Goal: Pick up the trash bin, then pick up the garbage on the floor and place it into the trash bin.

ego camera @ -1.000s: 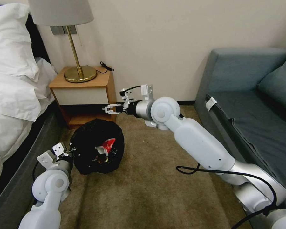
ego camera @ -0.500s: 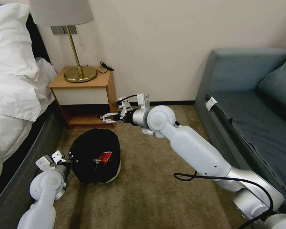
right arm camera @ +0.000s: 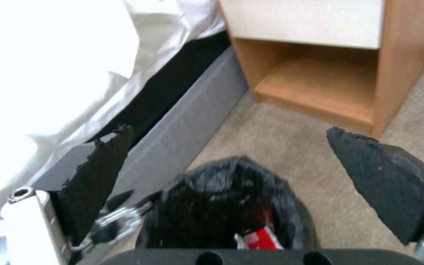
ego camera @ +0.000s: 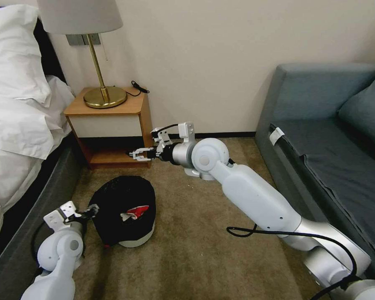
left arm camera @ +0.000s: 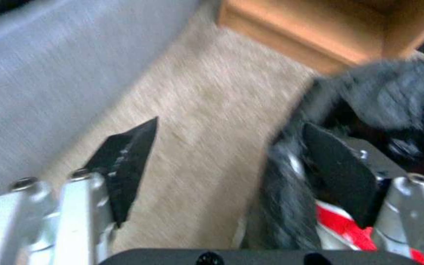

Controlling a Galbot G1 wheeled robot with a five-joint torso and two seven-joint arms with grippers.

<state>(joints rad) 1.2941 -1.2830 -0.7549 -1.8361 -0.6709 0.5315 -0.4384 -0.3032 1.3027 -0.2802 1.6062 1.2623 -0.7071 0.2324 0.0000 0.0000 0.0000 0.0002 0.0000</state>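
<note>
Now sitting lower than a second ago: trash bin (ego camera: 138, 240), then hanging raised and tipped with its mouth wide toward the head camera, currently resting on the carpet (ego camera: 204, 266) with its white wall showing at the base. Standing with its axis close to upright, mouth facing up and leaning a little toward the robot. Standing between the bed (ego camera: 16, 125) and the sofa, just in front of the nightstand's open shelf. Still carrying the red-and-white wrapper (ego camera: 136, 210) inside the black liner (ego camera: 112, 196).

Hovering at the bin's near-left rim: left gripper (ego camera: 92, 207), having come down with the bin, jaws now standing apart in the left wrist view (left arm camera: 232, 125), one finger against the liner (left arm camera: 290, 206), the other over bare carpet.

Reaching above and beyond the bin, level with the nightstand shelf and slightly lower than before: right gripper (ego camera: 134, 154), jaws also spread wide (right arm camera: 229, 129), gripping nothing, looking down on the bin (right arm camera: 232, 165).
</note>
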